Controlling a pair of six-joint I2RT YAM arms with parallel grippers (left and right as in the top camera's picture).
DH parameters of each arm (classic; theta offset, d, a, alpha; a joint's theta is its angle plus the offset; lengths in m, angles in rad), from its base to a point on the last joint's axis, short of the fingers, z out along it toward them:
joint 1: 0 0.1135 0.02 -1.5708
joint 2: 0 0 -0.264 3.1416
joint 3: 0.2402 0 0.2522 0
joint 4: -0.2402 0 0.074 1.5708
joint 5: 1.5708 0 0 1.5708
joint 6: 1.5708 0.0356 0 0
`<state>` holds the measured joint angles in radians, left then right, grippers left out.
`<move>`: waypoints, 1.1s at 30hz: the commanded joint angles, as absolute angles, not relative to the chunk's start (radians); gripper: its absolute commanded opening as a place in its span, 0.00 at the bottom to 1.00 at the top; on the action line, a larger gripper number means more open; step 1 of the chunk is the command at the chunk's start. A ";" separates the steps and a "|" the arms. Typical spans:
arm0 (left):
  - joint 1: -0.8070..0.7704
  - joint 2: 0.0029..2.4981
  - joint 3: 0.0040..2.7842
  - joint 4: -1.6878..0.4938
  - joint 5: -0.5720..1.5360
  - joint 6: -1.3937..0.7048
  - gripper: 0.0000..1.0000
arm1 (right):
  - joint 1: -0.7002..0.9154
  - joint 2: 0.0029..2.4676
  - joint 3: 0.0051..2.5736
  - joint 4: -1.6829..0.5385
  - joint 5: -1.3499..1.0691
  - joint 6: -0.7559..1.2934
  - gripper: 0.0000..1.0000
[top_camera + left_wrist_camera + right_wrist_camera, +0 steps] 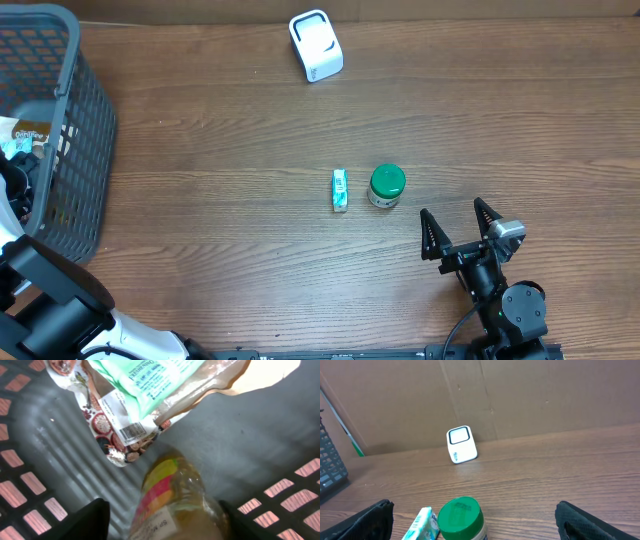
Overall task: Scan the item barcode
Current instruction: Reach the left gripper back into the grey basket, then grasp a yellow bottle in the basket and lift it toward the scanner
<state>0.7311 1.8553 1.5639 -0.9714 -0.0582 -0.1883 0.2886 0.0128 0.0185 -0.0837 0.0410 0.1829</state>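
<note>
The left claw [165, 521] reaches into the basket [20, 485], a bottle [170, 495] between its fingers [95, 520] for scanning, grip unclear; the right claw [452, 212] gapes wide, idle

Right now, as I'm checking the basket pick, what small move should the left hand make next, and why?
Probably close the left hand on the bottle. Its fingers stand on either side of the bottle in the basket, with a gap visible beside one finger, so it does not look gripped yet.
</note>
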 commanded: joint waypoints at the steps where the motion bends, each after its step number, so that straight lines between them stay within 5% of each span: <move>1: 0.733 1.861 1.542 -0.974 -0.023 -0.181 0.39 | 0.285 0.003 0.008 -0.081 0.040 0.183 1.00; 4: 0.733 1.861 1.542 -0.975 -0.009 -0.183 0.32 | 0.285 0.003 0.008 -0.081 0.039 0.183 1.00; 8: 0.733 1.861 1.542 -0.982 -0.009 -0.188 0.55 | 0.285 0.003 0.008 -0.081 0.039 0.183 1.00; 16: 0.733 1.861 1.541 -0.995 -0.009 -0.207 0.59 | 0.285 0.003 0.008 -0.081 0.039 0.183 1.00; 26: 0.733 1.861 1.542 -1.012 -0.009 -0.207 0.33 | 0.285 0.003 0.008 -0.081 0.040 0.183 1.00; 33: 0.733 1.842 1.632 -1.034 -0.010 -0.210 0.25 | 0.285 0.003 0.008 -0.081 0.040 0.183 1.00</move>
